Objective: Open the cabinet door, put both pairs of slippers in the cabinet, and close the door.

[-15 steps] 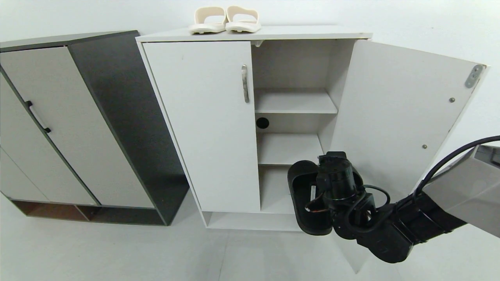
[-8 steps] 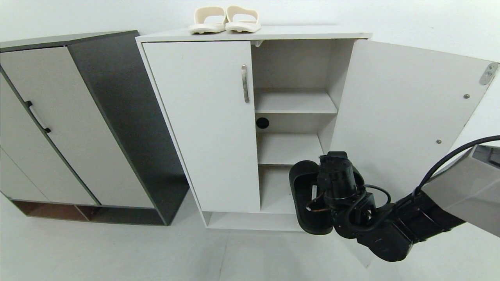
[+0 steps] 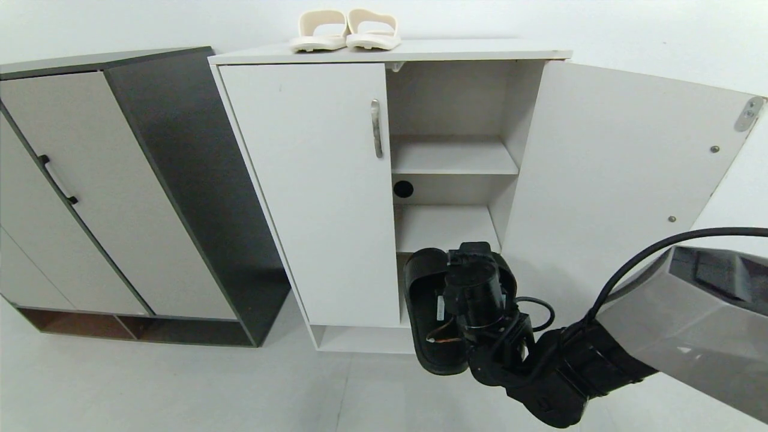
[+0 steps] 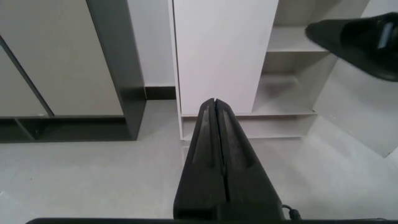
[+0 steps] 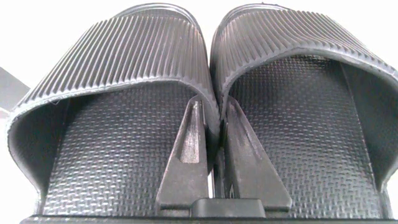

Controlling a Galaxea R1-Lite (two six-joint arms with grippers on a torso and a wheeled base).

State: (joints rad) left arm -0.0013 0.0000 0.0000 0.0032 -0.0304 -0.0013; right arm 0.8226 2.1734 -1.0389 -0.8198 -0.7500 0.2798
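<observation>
- The black slippers (image 3: 427, 312) are held off the floor as a pair, side by side, in front of the lower part of the cabinet's (image 3: 390, 53) open right half.
- From the head view it cannot be told whether their tips are already inside.
- The right gripper (image 5: 212, 115) is clamped on the slippers. One finger is set inside each, and the two adjoining inner walls are pinched between them.
- The left gripper (image 4: 214, 107) is held low, in front of the cabinet and above the floor (image 3: 180, 390). Its fingers are pressed together with nothing between them.
- The right door (image 3: 612, 162) is swung wide open. The left door (image 3: 312, 192) is closed, with its handle (image 3: 376, 129) upright at the inner edge.
- Two shelves are seen inside the open half, an upper one (image 3: 453, 157) and a middle one (image 3: 444, 228), both bare. A round hole (image 3: 403, 189) is seen in the back panel between them.
- The beige slippers (image 3: 346, 30) are set side by side on top of the cabinet, near its back edge, above the closed door.
- A dark cabinet (image 3: 180, 180) with closed doors is placed just to the left of the white one.
</observation>
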